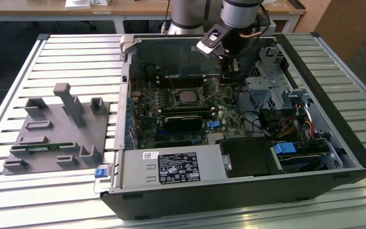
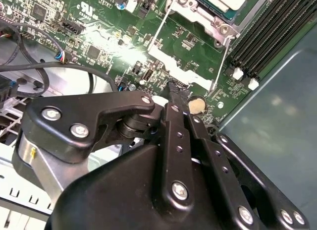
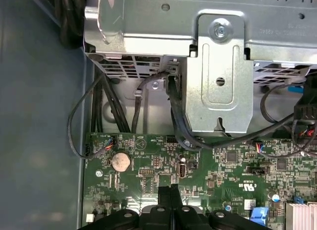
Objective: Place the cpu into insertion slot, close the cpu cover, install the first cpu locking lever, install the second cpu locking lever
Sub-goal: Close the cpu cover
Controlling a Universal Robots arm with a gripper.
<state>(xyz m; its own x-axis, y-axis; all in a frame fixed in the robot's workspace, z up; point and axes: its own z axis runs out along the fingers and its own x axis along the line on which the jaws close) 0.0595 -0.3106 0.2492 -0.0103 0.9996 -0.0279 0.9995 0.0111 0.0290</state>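
- Cpu (image 1: 186, 97) and all else listed rest on slatted metal table (image 1: 55, 62) — largest item, spreading out on every side of the jaws.
- Computer case (image 1: 234, 200), black, side panel off, lying flat; the jaws reach down inside it near its far wall.
- Grey moulded fixture (image 1: 55, 129), on the table well clear of the jaws, toward the exterior view's left.
- Motherboard (image 3: 223, 165), green; directly under the jaw tips in the first wrist view.
- Drive cage (image 3: 218, 76), bare sheet metal, beyond the jaw tips, with black cables (image 3: 176, 121) running down to the board.
- Gripper (image 2: 177, 88), black; jaws pressed together with nothing between them, tips low over the board, contact not discernible.
- Memory slots (image 2: 267, 36), long and black, off to one side of the jaws, past the chip.
- Insertion slot (image 1: 173, 98), holding the cpu; near the jaws yet apart, toward the exterior view's left.
- Cpu cover (image 2: 210, 23), silvery frame lying round the chip's edges, ahead of the jaw tips.
- Two wire levers (image 2: 159, 29), thin, standing out from the socket toward the jaw tips — latched or not, cannot tell.
- Coin battery (image 2: 196, 105), round, just beside the jaw tips.
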